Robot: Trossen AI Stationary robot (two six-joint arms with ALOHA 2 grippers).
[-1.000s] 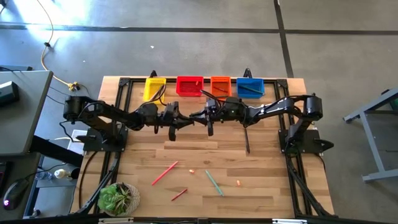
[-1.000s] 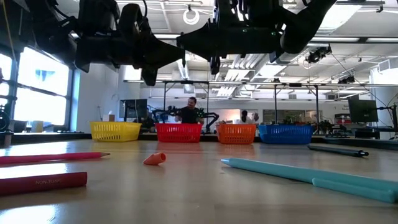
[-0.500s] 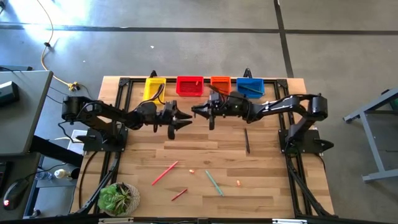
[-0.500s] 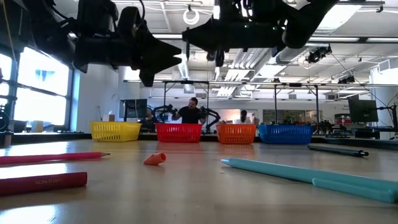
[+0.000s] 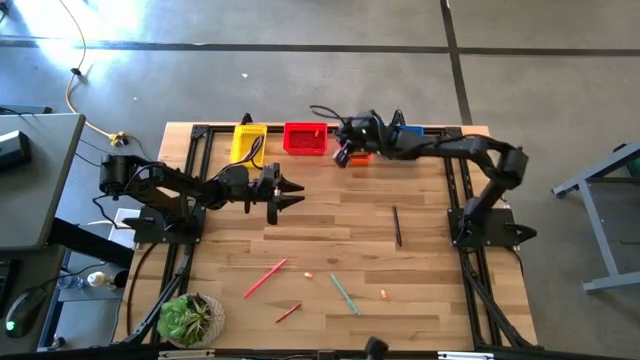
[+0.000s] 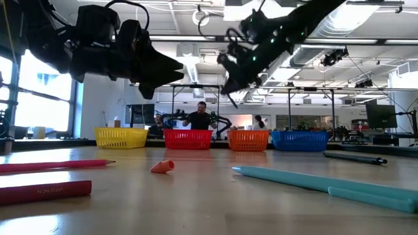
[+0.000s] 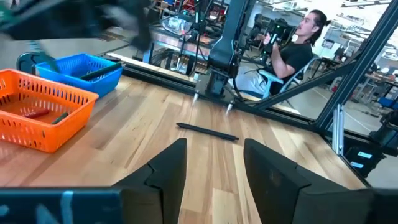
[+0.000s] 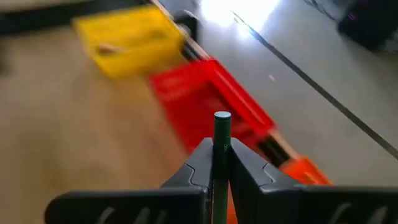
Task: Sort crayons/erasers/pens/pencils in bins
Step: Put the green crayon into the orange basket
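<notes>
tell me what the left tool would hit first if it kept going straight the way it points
Probably nothing close: the left tool is open and aimed across bare table. The black pen lies ahead but flat on the wood, likely under its path; depth is unclear.

We reach our right arm across the table's far edge, wrist bent, our right gripper (image 5: 343, 157) pinched shut on a thin dark stick (image 8: 221, 155) that stands between its fingers. Our left arm stretches low toward the middle, its left gripper (image 5: 292, 192) level with fingers spread apart.
</notes>
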